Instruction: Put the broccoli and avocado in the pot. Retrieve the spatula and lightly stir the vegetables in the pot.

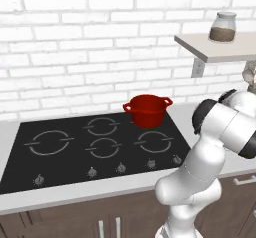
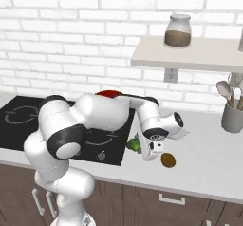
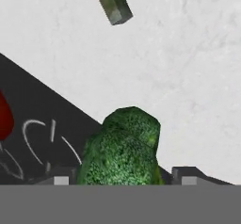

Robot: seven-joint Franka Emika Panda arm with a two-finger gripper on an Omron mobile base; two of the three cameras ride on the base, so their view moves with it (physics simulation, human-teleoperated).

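Broccoli between the hand's fingertips, by the cooktop's edge.

The bumpy dark-green broccoli fills the hand view's bottom centre, on the pale speckled table; the hand brackets it, though a firm clench cannot be told. The brown oval avocado lies just right. The glossy red pot stands on the black cooktop, centre of left base view.

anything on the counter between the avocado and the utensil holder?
Nothing: right base view shows bare counter between the avocado and the utensil holder.
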